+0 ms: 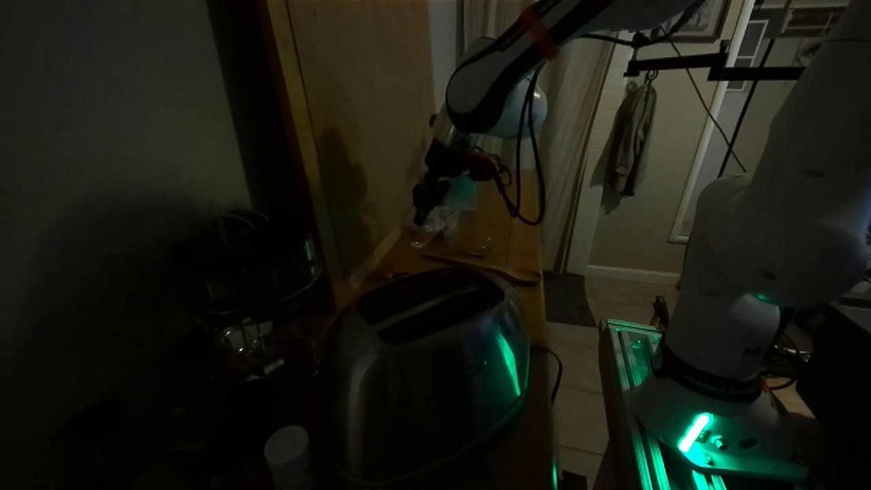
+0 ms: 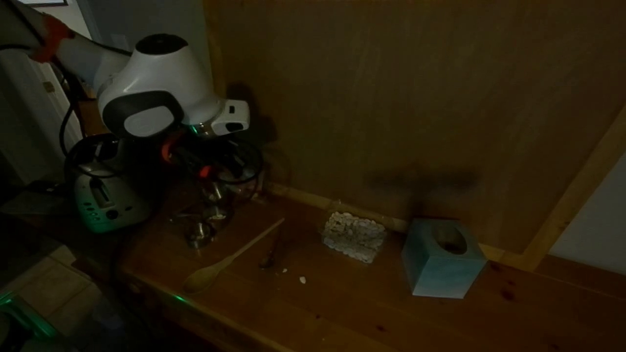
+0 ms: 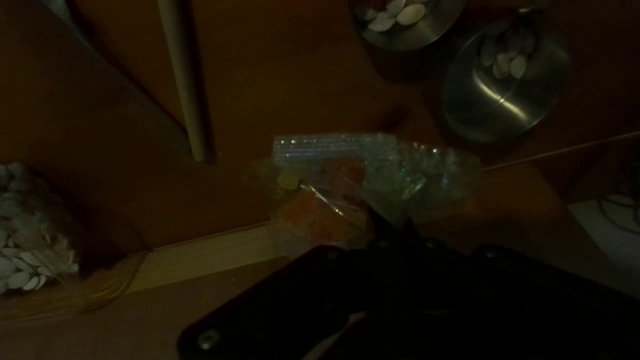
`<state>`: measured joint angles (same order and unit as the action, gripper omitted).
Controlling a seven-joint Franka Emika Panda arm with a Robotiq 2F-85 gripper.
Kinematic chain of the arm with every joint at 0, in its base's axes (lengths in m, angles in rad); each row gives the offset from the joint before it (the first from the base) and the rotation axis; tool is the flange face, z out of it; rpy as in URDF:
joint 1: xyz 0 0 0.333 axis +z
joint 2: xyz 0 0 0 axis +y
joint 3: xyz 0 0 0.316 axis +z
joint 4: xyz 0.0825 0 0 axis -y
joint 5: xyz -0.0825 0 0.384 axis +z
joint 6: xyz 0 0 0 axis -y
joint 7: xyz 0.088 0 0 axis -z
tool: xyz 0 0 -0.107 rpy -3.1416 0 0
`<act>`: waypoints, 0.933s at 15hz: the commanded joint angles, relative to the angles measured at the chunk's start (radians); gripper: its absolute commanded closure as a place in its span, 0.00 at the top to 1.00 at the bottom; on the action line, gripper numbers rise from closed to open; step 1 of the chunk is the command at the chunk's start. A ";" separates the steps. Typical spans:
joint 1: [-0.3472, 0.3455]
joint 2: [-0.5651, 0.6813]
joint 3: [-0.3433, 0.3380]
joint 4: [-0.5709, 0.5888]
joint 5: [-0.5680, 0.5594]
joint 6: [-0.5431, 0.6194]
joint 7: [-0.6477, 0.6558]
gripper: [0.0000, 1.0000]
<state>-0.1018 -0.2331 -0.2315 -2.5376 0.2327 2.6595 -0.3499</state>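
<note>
My dark gripper point(image 3: 391, 220) has its fingertips close together in the wrist view, pinching a clear zip bag point(image 3: 320, 215) with orange, red and yellow pieces inside. The bag's zip edge points away from the fingers. In an exterior view the gripper point(image 1: 420, 216) points down with the bag point(image 1: 441, 221) in its fingertips, low near the wooden board at the back of the table. Whether the bag touches the table is too dark to tell. Two metal cups holding pale flat pieces are close by, a nearer one point(image 3: 505, 95) and a farther one point(image 3: 410, 30).
A wooden spoon point(image 2: 205, 277) and a dark spoon point(image 2: 266, 261) lie on the table. A bag of white pieces point(image 2: 354, 237) and a blue tissue box point(image 2: 440, 274) stand along the upright board point(image 2: 415, 122). A toaster point(image 1: 422, 388) stands at one end.
</note>
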 commanded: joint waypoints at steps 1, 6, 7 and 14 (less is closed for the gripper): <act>0.015 -0.083 -0.019 -0.025 0.006 -0.087 -0.042 0.04; 0.021 -0.135 -0.027 -0.029 0.009 -0.195 -0.074 0.03; 0.024 -0.143 -0.029 -0.029 0.014 -0.215 -0.084 0.03; 0.056 -0.208 -0.054 -0.045 0.045 -0.320 -0.148 0.04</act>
<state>-0.0708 -0.3830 -0.2616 -2.5529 0.2366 2.3699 -0.4474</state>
